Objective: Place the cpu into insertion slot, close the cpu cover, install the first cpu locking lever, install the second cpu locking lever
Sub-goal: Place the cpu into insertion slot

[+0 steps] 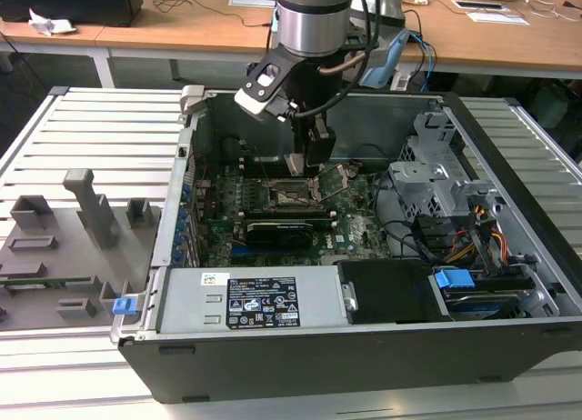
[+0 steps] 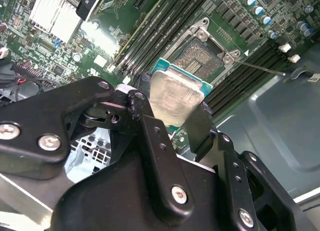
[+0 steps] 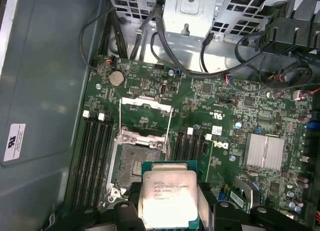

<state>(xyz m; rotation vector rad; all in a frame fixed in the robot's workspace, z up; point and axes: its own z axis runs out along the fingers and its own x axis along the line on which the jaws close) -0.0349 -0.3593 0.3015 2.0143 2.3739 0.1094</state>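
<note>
Cpu [image 3: 167, 198] hangs in the air, clamped at two opposite edges between the gripper [image 3: 172, 215] fingers, just short of the insertion slot [image 3: 135, 163] and above the green motherboard [image 3: 220, 106]. In both wrist views its silver-grey metal top faces the camera and away from the board, so the contact side looks down toward the socket. It is square, so it has no real long axis; its edges run roughly in line with the socket's rim, and it appears close to level, though the second wrist view hints at a slight tilt.

By my judgement the chip is light and stiff, with a smooth lid that could slip under a loose grip and a delicate underside that should not be touched. The thin green border on two facing sides is the sensible place to hold it, as it is held now.

Beyond the socket the cpu cover [image 3: 147, 102] stands swung open, leaving the slot bare. All of this sits deep inside the open computer case [image 1: 318, 370], nearer its far wall, on the slatted tabletop [image 1: 91, 129].
</note>
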